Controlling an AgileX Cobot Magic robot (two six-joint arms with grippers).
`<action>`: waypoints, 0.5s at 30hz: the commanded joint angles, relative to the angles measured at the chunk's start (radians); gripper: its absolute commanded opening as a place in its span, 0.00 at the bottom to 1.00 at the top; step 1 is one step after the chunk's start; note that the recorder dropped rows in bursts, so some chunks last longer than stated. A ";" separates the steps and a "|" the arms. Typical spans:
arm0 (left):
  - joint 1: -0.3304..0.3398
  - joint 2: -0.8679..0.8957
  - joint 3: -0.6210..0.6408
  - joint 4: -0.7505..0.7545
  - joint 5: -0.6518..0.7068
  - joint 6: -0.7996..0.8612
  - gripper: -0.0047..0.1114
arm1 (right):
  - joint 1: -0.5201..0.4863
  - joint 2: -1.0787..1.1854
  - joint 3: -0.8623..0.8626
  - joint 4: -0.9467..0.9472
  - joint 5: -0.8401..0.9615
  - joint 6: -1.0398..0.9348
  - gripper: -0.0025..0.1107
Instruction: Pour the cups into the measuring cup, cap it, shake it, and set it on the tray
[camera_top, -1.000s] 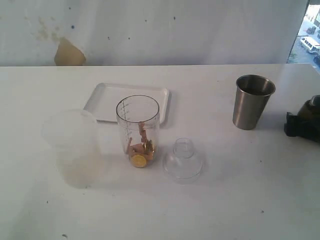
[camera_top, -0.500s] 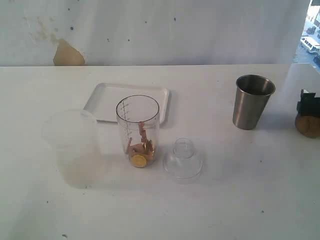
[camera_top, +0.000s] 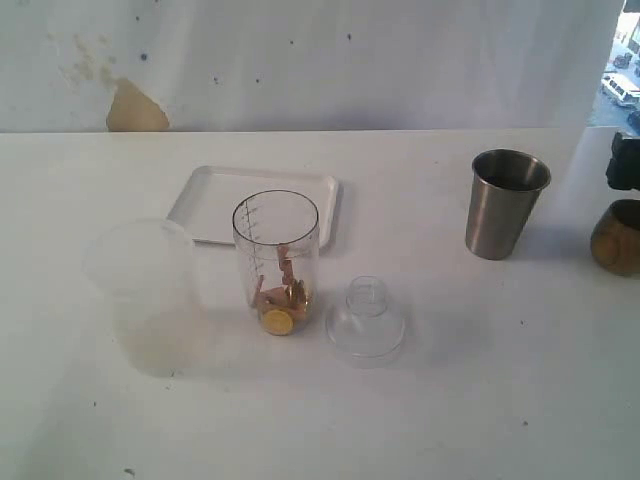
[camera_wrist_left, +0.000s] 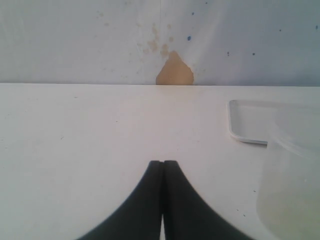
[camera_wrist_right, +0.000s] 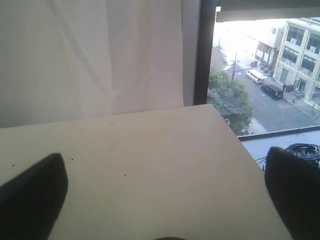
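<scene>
The clear measuring cup (camera_top: 276, 258) stands mid-table holding brown bits and a yellow piece. Behind it lies the white tray (camera_top: 210, 205), also seen in the left wrist view as the tray (camera_wrist_left: 246, 125). The steel tumbler (camera_top: 505, 203) stands upright at the right. At the right edge sits the brown wooden cup (camera_top: 617, 238), upright, with my right gripper (camera_top: 625, 160) above it and apart from it. In its wrist view the right gripper (camera_wrist_right: 165, 195) is open with its fingers (camera_wrist_right: 31, 196) wide apart. My left gripper (camera_wrist_left: 163, 163) is shut over bare table.
A clear domed cap (camera_top: 366, 320) lies just right of the measuring cup. A wide frosted plastic cup (camera_top: 140, 292) stands to its left, close to the left gripper as the frosted cup (camera_wrist_left: 292, 172). The table's right edge (camera_wrist_right: 235, 135) drops off beside a window.
The right gripper set the wooden cup upright at the right edge, let go of it and rose above it. Nothing else moved.
</scene>
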 joint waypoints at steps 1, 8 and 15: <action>0.002 0.004 -0.002 -0.012 -0.002 0.001 0.93 | -0.002 -0.044 0.004 -0.011 0.039 0.044 0.72; 0.002 0.004 -0.002 -0.012 -0.002 0.001 0.93 | -0.005 -0.155 0.004 0.041 0.242 -0.012 0.02; 0.002 0.004 -0.002 -0.012 -0.002 0.001 0.93 | -0.131 0.000 0.004 0.210 0.228 -0.081 0.02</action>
